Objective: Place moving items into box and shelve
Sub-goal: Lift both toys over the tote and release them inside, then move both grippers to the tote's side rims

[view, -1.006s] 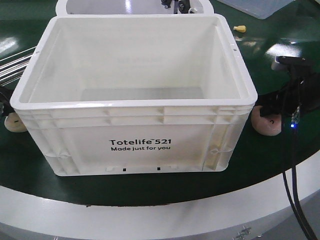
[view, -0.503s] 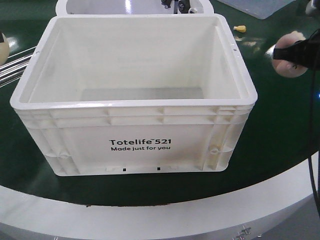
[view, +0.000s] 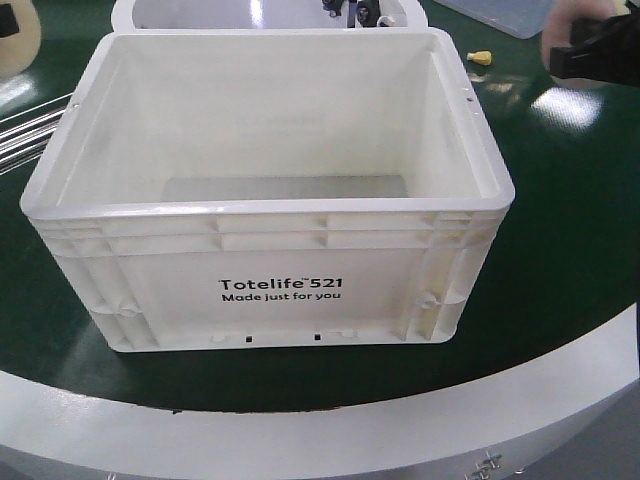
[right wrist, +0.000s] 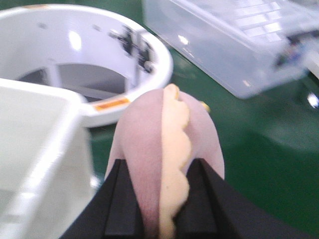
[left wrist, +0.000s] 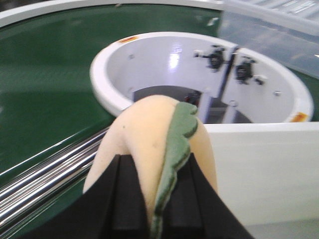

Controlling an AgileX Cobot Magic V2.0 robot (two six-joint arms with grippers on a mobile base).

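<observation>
Left gripper clamps a cream, green-ridged toy at the front view's upper left; right gripper clamps a pink toy at upper right; the white box sits centre, between them

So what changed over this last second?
The left gripper and right gripper rose from beside the box, lifting the cream toy and the pink toy off the belt. The box stayed put, still empty.
</observation>
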